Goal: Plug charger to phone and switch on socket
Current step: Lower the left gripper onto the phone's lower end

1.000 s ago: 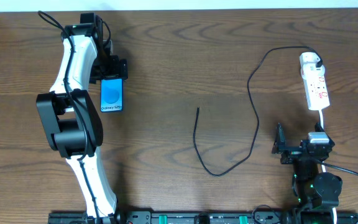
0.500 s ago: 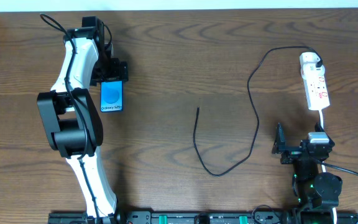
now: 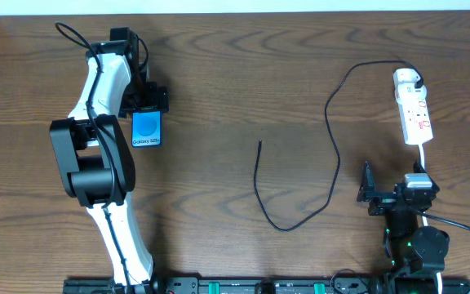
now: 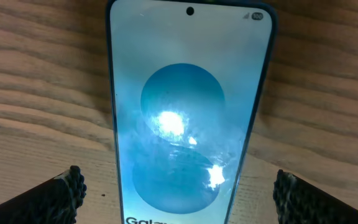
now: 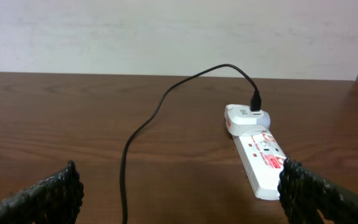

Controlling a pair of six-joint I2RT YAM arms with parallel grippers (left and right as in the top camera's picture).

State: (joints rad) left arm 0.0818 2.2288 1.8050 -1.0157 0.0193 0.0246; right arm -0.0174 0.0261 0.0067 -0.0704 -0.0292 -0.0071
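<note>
Dark wooden table (image 3: pixel 219 73) hosts a charging job not yet begun; right gripper (image 3: pixel 379 196) sits near its base, wide open and empty, with the socket (image 3: pixel 413 110) at its 1 o'clock and the charger (image 3: pixel 334 143) trailing toward 10 o'clock; farther off, left gripper (image 4: pixel 179 186), jaws spread and holding nothing, straddles the phone (image 4: pixel 188 112) without touching it, seemingly to steady it for plugging.

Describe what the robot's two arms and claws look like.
The left arm has white shells between bulky black joints, with a thin black cable along it. The right arm looks mostly black, with a white block and small green lights. The left claw and right claw have black fingers with bumpy textured tips.
</note>
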